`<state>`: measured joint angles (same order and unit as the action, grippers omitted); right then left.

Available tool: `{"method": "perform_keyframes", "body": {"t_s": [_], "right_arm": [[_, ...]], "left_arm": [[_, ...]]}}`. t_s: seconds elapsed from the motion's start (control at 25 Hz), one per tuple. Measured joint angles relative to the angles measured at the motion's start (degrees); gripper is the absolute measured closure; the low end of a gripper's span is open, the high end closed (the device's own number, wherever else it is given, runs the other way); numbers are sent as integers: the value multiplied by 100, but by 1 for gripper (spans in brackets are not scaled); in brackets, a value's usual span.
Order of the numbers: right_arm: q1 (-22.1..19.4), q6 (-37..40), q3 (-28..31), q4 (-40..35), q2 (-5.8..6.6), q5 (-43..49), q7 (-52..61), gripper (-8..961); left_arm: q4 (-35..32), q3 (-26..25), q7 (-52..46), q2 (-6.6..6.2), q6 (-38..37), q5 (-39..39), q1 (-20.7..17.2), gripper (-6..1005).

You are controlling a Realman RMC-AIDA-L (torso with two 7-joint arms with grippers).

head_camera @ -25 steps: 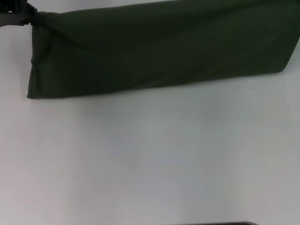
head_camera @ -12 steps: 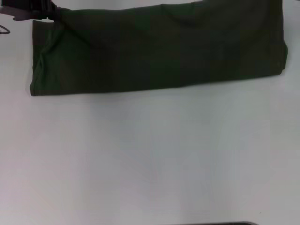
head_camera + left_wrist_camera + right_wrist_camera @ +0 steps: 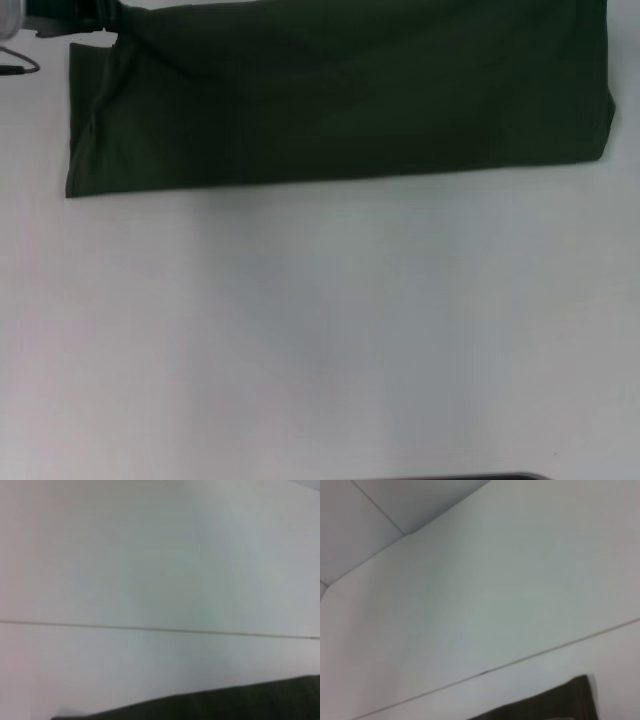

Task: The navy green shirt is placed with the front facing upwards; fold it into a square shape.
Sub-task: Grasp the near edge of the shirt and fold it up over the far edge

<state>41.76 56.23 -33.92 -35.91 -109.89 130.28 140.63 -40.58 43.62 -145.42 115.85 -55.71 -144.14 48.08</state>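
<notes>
While one left hand [image 3: 100,25] grips, one shirt [image 3: 340,100] lies

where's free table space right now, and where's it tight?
Free: the whole near table, from the shirt's near edge toward the robot, plus a strip left of the shirt. Tight: the far left corner, where the left gripper meets the shirt.

I am seeing the dark olive-green cotton shirt [image 3: 340,95] cut off at the head view's top edge; the left gripper [image 3: 95,20] is mostly out of frame.
</notes>
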Motion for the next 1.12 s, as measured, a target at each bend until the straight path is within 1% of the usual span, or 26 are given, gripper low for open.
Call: {"method": "perform_keyframes", "body": {"t_s": [0.12, 0.32, 0.44, 0.6, 0.72, 0.84, 1.12], "right_arm": [[57, -219, -22, 24, -42, 0, -1, 892], [236, -643, -170, 63, -135, -2, -13, 892], [365, -1011, -360, 207, -176, -2, -70, 892], [520, -1485, -442, 428, -236, -2, -280, 891], [572, -1752, -549, 507, -269, 3, -321, 891], [581, -1932, -663, 540, -280, -9, -325, 892], [649, -2056, -686, 548, -314, -8, -387, 891]], "left_arm": [[9, 106, 2, 55, 198, 0, 45, 881], [86, 237, -27, 78, 508, 0, 149, 871], [135, 237, -25, 111, 718, 4, 190, 865], [248, 281, 0, 169, 1012, 5, 241, 857], [422, 404, 2, 157, 1227, 5, 293, 851], [461, 451, 3, 150, 1331, 4, 305, 844], [464, 577, 5, 149, 1431, -1, 360, 830]]}}
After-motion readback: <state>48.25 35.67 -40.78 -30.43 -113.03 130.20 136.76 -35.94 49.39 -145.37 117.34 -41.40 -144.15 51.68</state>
